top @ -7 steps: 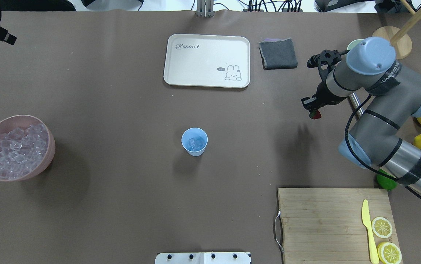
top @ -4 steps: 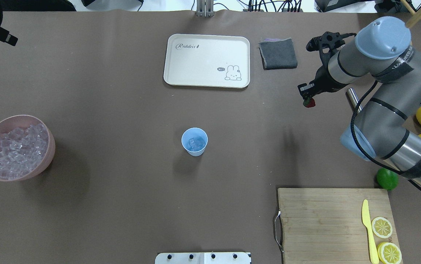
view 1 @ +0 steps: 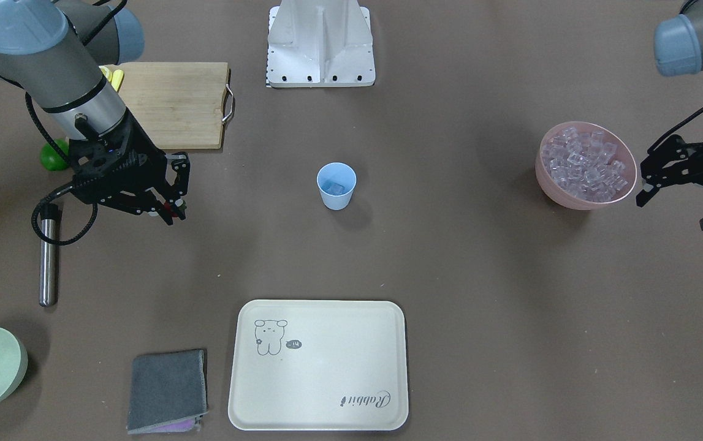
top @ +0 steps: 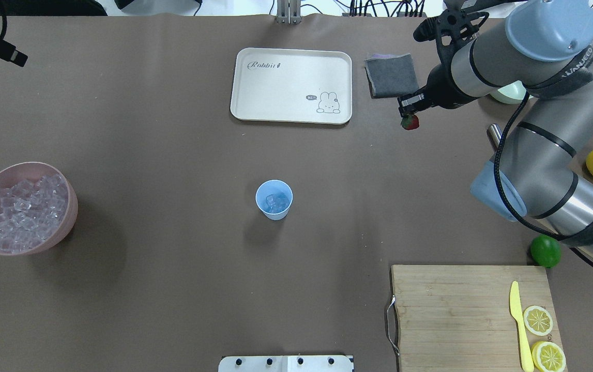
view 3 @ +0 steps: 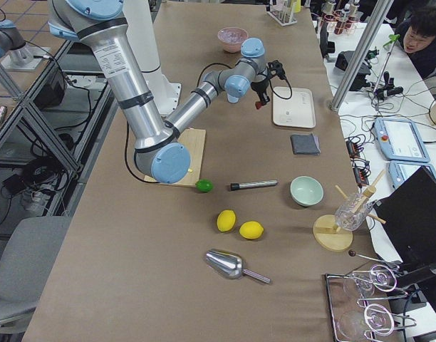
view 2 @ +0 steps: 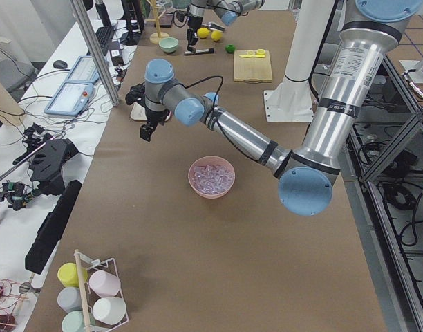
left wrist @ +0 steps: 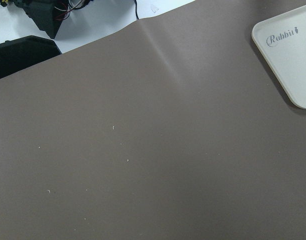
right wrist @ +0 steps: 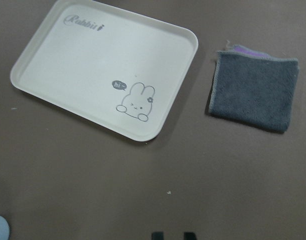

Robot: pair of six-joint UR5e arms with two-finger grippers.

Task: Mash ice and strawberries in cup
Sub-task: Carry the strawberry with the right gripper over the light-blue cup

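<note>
The right gripper (top: pixel 409 114) is pinched shut on a small red strawberry (top: pixel 409 123), which hangs below the fingertips, clear of the brown table (top: pixel 172 129). A dark bit of leafy cap seems to be tucked up between the fingers. It hangs on the far right, on the near side of the folded grey cloth (top: pixel 392 75). Held from the top like that, I'd say, it can drop straight down once it is over its target.

That target, the small light blue plastic cup (top: pixel 274 199), stands upright and open in the middle of the table, well apart from the berry. A few clear glassy ice cubes (top: pixel 276 202) already lie in its bottom.

The left gripper (view 1: pixel 676 209) hangs with its fingers spread wide and empty, just beside the wide pink bowl (top: pixel 71 206) heaped with more cubes, probably parked out of the way. A plain steel rod (view 1: pixel 49 257) lies flat on the right, likely the masher for afterwards.
</note>
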